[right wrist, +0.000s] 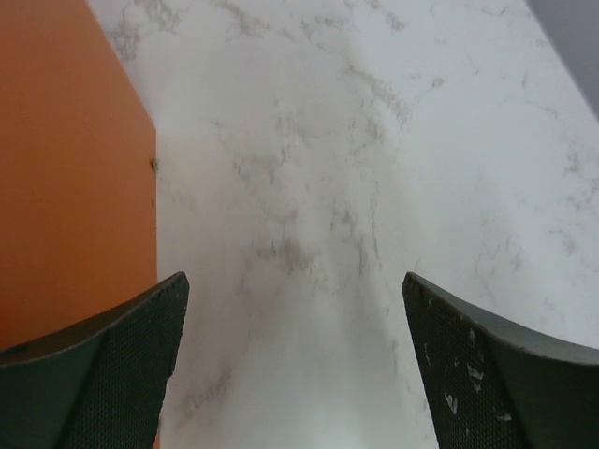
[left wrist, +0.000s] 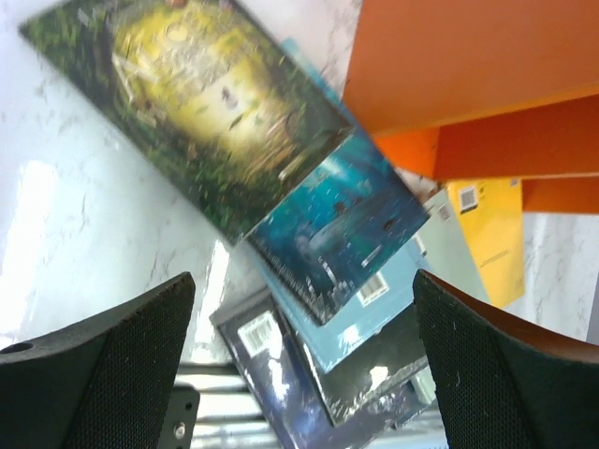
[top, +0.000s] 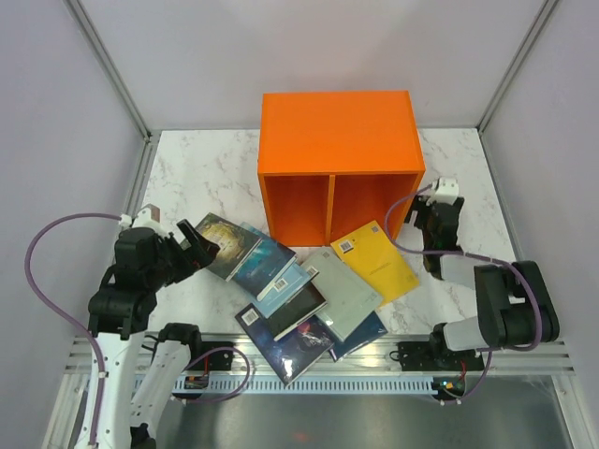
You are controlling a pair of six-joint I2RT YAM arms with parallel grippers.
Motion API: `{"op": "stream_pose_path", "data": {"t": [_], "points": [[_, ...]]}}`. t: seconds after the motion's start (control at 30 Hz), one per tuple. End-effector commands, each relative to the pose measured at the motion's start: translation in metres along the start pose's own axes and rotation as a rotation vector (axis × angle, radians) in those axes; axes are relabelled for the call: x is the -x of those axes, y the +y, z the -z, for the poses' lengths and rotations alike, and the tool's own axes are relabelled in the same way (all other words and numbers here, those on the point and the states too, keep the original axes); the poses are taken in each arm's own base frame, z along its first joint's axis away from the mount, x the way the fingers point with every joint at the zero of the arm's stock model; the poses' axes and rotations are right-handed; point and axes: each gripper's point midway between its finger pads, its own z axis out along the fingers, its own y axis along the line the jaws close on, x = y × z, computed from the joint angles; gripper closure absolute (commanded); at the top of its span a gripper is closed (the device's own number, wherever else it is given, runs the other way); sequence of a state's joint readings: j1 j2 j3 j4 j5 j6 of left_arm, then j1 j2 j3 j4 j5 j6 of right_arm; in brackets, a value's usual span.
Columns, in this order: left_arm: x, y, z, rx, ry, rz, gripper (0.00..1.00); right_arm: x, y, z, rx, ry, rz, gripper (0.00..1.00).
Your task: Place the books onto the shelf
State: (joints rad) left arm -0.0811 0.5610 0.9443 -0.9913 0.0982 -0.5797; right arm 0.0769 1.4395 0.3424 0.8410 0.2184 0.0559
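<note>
Several books (top: 299,290) lie fanned and overlapping on the marble table in front of the orange shelf (top: 337,140), whose two cubbies face me. A yellow book (top: 374,260) and a pale grey-green one (top: 342,292) are on the right, with teal and dark ones on the left. My left gripper (top: 198,245) hovers open at the pile's left end; its wrist view shows a green-yellow cover (left wrist: 215,103), a teal book (left wrist: 337,224) and a dark blue-purple one (left wrist: 281,374) below the left gripper (left wrist: 301,276). My right gripper (top: 432,210) is open and holds nothing beside the shelf's right wall (right wrist: 75,187).
The marble table (top: 206,168) is boxed in by grey walls with metal corner posts (top: 112,65). A ribbed metal rail (top: 309,365) runs along the near edge under the arm bases. Only bare marble (right wrist: 374,140) lies under the right gripper (right wrist: 290,281).
</note>
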Motion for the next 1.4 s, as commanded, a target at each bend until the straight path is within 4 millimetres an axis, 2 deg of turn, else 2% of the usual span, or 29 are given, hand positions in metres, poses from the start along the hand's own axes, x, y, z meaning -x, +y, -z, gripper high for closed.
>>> {"op": "stream_pose_path", "data": {"t": [0.0,0.03,0.07,0.1,0.13,0.2,0.23,0.27,0.3,0.33,0.37,0.4,0.43,0.5,0.53,0.6,0.63,0.7,0.73,0.83,0.93,1.1,1.23,1.37], "points": [[-0.041,0.019,0.002,0.097,0.161,0.110,0.00,0.063,-0.018,-0.011,-0.177,0.077,-0.053,0.02],[-0.043,0.020,0.002,0.100,0.166,0.120,0.00,0.056,-0.020,-0.005,-0.184,0.168,-0.022,0.02],[-0.047,0.022,0.002,0.104,0.173,0.132,0.00,0.085,-0.017,-0.007,-0.184,0.138,-0.047,0.02],[-0.049,0.021,0.002,0.103,0.176,0.158,0.00,0.103,-0.020,0.000,-0.201,0.118,-0.081,0.02],[-0.050,0.021,0.002,0.104,0.178,0.172,0.00,0.102,-0.019,0.010,-0.215,0.155,-0.150,0.02],[-0.059,0.026,-0.001,0.135,0.199,0.240,0.00,0.130,-0.019,0.028,-0.225,0.106,-0.282,0.02],[-0.063,0.027,-0.003,0.139,0.206,0.261,0.00,0.112,-0.024,0.044,-0.296,0.177,-0.405,0.02],[-0.067,0.027,-0.006,0.136,0.217,0.280,0.00,0.110,-0.040,0.055,-0.397,0.171,-0.478,0.02],[-0.074,0.024,-0.016,0.103,0.239,0.307,0.00,0.110,-0.045,0.068,-0.426,0.170,-0.543,0.02],[-0.079,0.023,-0.021,0.089,0.254,0.322,0.00,0.101,-0.043,0.076,-0.418,0.210,-0.571,0.02],[-0.090,0.027,-0.030,0.092,0.285,0.343,0.00,0.096,-0.028,0.080,-0.341,0.252,-0.593,0.02],[-0.089,0.018,-0.036,0.047,0.287,0.373,0.00,0.101,-0.020,0.087,-0.284,0.254,-0.609,0.02],[-0.090,0.016,-0.040,0.033,0.293,0.388,0.00,0.094,-0.017,0.096,-0.274,0.302,-0.608,0.02],[-0.095,0.020,-0.051,0.037,0.292,0.424,0.00,0.100,-0.013,0.111,-0.259,0.321,-0.643,0.02],[-0.092,0.018,-0.056,0.023,0.273,0.431,0.00,0.093,-0.014,0.122,-0.272,0.370,-0.635,0.02],[-0.096,0.025,-0.066,0.048,0.269,0.463,0.00,0.108,-0.007,0.135,-0.205,0.368,-0.632,0.02],[-0.090,0.022,-0.072,0.026,0.242,0.469,0.00,0.107,-0.005,0.144,-0.193,0.395,-0.622,0.02],[-0.091,0.027,-0.082,0.030,0.230,0.490,0.00,0.123,0.002,0.161,-0.121,0.384,-0.622,0.02],[-0.085,0.026,-0.086,0.016,0.205,0.495,0.00,0.124,0.003,0.171,-0.110,0.404,-0.620,0.02],[-0.084,0.039,-0.099,0.056,0.196,0.522,0.00,0.123,0.010,0.195,-0.050,0.431,-0.625,0.02],[-0.076,0.064,-0.109,0.144,0.157,0.527,0.00,0.118,0.011,0.208,-0.028,0.451,-0.612,0.02],[-0.069,0.100,-0.118,0.288,0.092,0.515,0.00,0.116,0.014,0.213,-0.005,0.499,-0.572,0.02],[-0.069,0.114,-0.132,0.321,0.097,0.554,0.00,0.117,0.016,0.216,0.010,0.519,-0.555,0.02],[-0.056,0.128,-0.141,0.338,0.033,0.601,0.00,0.108,0.020,0.217,0.028,0.558,-0.540,0.02]]}}
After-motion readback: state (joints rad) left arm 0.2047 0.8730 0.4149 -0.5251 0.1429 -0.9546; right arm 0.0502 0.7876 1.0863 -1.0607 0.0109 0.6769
